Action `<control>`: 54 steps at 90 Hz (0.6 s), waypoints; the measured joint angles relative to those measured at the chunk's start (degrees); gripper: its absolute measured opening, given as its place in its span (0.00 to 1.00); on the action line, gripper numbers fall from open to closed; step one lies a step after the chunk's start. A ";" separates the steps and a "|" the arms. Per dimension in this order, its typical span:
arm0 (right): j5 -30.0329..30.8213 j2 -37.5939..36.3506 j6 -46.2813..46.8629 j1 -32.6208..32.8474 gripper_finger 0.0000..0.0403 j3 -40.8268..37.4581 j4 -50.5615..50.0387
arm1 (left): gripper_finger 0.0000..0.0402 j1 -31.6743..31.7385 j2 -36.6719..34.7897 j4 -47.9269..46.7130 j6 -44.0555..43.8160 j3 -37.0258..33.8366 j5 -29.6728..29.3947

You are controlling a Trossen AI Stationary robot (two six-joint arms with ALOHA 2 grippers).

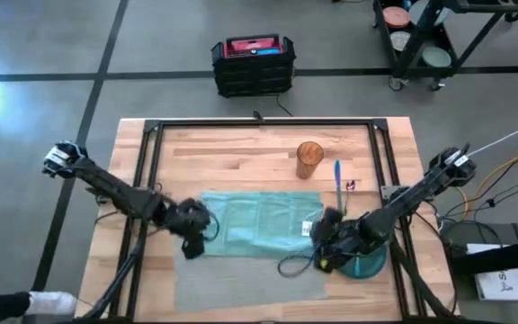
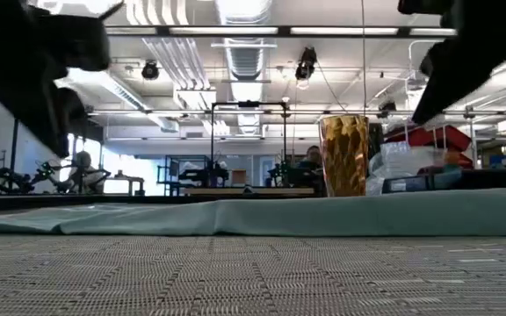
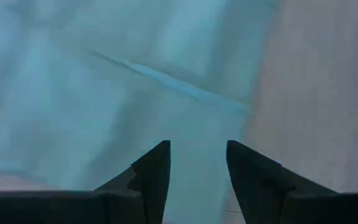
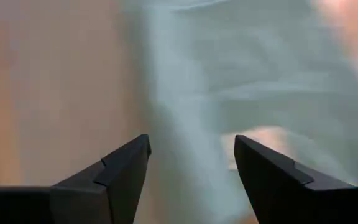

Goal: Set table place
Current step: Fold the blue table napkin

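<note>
Two dark arms reach over the wooden desk in the high view: the left tool is at the left edge of a teal napkin, and the right tool is at its right edge. The napkin lies partly on the grey placemat, near the front edge of the desk. An amber cup and a blue table knife lie behind the napkin, and a dark green plate shows under the right arm. In the low view the placemat fills the front, with the napkin and cup behind. The left wrist view shows its fingers apart above the napkin. The right wrist view shows fingers apart too, over blurred cloth.
</note>
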 joint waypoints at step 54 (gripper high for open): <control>-2.71 10.37 -3.76 -0.04 0.43 1.72 2.30 | 0.23 -5.76 14.82 8.90 -7.99 0.02 10.81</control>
